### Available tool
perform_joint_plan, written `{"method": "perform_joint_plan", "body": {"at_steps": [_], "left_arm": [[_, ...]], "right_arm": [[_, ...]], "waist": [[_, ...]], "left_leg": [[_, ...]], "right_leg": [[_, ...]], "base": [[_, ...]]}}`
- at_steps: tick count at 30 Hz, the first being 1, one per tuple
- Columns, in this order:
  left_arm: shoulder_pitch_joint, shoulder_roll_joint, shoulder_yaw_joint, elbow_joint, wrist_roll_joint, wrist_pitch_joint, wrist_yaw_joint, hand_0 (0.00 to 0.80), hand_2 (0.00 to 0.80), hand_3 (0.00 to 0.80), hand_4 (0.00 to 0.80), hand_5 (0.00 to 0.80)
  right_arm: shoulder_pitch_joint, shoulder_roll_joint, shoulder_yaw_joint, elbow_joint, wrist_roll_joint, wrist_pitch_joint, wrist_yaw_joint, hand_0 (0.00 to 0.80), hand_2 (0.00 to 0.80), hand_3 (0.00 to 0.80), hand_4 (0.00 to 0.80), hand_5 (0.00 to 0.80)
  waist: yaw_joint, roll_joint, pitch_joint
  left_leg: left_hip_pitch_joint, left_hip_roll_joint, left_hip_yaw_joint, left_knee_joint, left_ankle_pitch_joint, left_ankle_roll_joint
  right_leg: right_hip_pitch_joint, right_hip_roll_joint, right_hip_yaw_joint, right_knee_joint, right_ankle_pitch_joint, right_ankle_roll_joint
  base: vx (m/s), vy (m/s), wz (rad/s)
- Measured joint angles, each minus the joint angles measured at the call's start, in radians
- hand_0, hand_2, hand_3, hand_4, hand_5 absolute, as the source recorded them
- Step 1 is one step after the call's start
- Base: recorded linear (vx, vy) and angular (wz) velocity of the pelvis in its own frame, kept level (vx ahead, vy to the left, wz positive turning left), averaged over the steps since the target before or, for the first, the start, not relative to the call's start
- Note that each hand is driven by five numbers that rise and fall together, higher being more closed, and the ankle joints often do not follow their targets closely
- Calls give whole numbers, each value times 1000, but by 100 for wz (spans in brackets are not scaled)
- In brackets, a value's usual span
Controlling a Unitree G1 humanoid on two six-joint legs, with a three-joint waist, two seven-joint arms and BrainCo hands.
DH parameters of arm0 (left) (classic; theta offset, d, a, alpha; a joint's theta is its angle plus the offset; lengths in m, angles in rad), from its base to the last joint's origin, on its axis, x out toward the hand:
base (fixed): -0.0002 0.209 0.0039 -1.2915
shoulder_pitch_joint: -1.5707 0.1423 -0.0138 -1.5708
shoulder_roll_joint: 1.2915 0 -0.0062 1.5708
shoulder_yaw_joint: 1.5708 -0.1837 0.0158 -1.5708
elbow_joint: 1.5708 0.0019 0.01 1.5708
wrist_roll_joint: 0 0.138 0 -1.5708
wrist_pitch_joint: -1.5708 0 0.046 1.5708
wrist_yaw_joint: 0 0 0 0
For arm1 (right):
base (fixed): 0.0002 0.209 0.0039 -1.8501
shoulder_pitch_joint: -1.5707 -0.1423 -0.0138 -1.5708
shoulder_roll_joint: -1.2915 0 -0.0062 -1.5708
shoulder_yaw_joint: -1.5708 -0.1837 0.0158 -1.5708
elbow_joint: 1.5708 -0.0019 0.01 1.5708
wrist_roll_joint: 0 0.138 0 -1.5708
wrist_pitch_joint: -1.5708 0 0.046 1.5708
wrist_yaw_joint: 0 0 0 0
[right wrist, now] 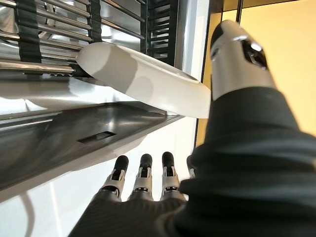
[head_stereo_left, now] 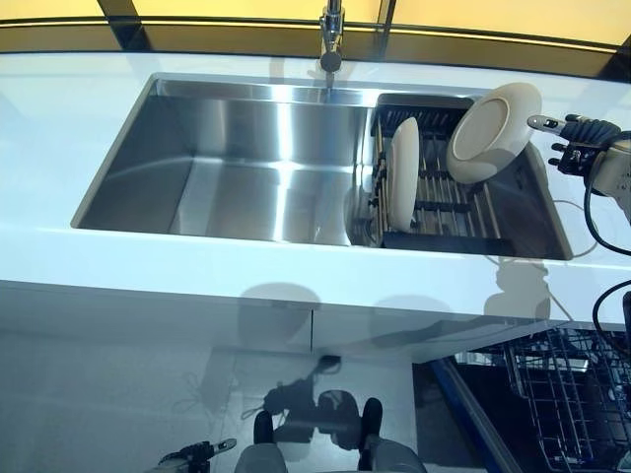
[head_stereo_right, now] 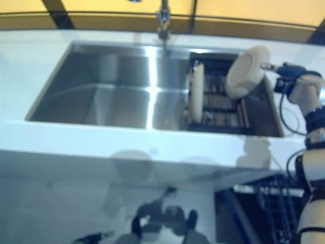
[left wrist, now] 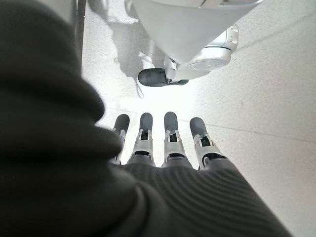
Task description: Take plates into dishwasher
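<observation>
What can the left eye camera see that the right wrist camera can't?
Only the left eye view shows the faucet, a second plate standing upright in the rack, and the open dishwasher below. Both views show the right hand with straight fingers beside the tilted plate, not curled round it. Both show that plate, the rack and the sink.
</observation>
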Motion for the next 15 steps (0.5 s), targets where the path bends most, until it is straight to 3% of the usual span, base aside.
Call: {"method": "perform_joint_plan", "body": {"at_steps": [15], "left_arm": [[-26,1,0,-6,0,1,0,0,0,0,0,0]], "right_arm": [[-34,-9,0,5,-3,-2,4,0,0,0,0,0]], "waist": [[0,14,34]], "left_leg": [[-9,0,0,0,1,0]], "right_leg": [[-9,0,1,1,1,-1]], "base": [[0,0,0]]}}
